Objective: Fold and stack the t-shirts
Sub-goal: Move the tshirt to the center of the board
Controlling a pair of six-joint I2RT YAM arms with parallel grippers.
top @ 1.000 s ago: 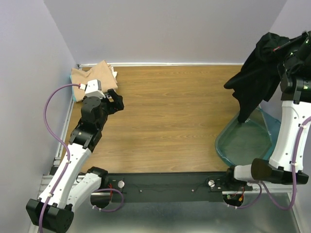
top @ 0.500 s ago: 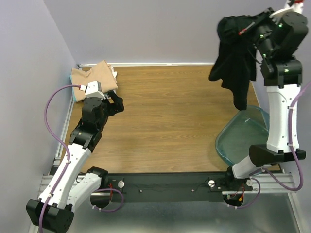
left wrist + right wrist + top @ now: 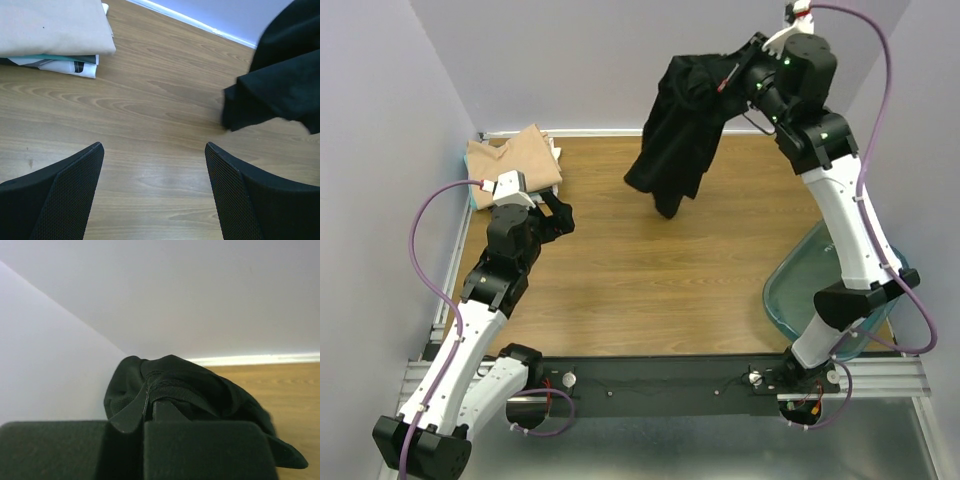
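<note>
Right pincer (image 3: 728,80) held high, pressed together on the black shirt (image 3: 675,135); cloth hangs below it, over the table (image 3: 620,290). Left pincer (image 3: 558,212) spread, holding nothing; tan shirt (image 3: 515,155) lies folded just beyond it.

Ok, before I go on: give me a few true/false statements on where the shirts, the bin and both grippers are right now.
1. The right gripper is shut on the black t-shirt, which hangs from it over the table. True.
2. The left gripper is shut. False: its jaws stand wide open with nothing between them.
3. The tan t-shirt lies folded on top of a stack at the far left corner. True.
4. The black t-shirt lies in the teal bin. False: it hangs from the right gripper, well away from the bin.
5. The left gripper touches the tan t-shirt. False: bare table shows between them.
</note>
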